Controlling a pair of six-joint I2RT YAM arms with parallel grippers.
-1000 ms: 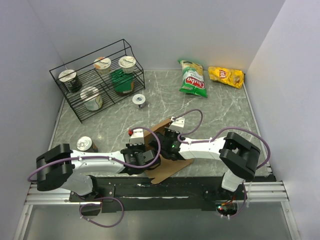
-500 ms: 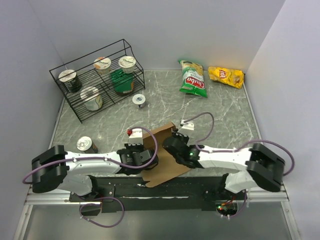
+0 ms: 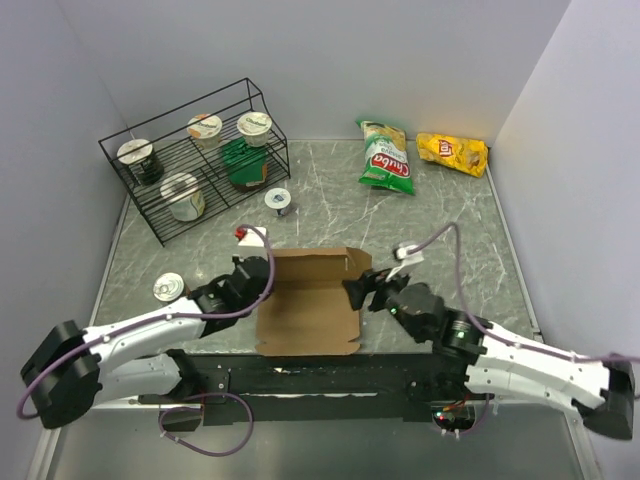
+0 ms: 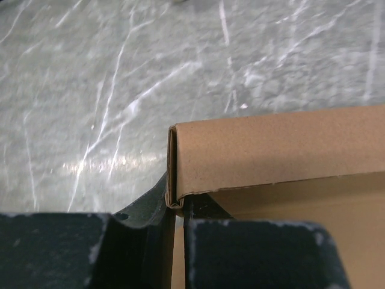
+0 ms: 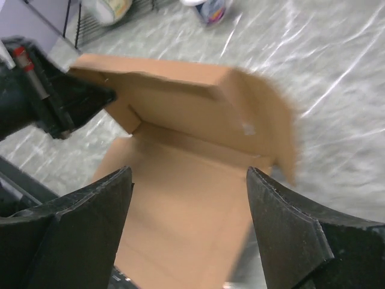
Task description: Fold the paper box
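Paper box (image 3: 312,300) lies on the near side of the wire rack (image 3: 178,113) with its back wall folded up. The left gripper (image 3: 262,268) is clamped on that wall's rack-side corner, and the right gripper (image 3: 358,290) hangs wide open and empty at the side away from the rack. With only one corner pinched, I reckon the sheet pivots or the wall springs flat once a flap gets pushed.

Legible text, green chip bag (image 3: 385,158), red logo lettering reads roughly 'Chuba'
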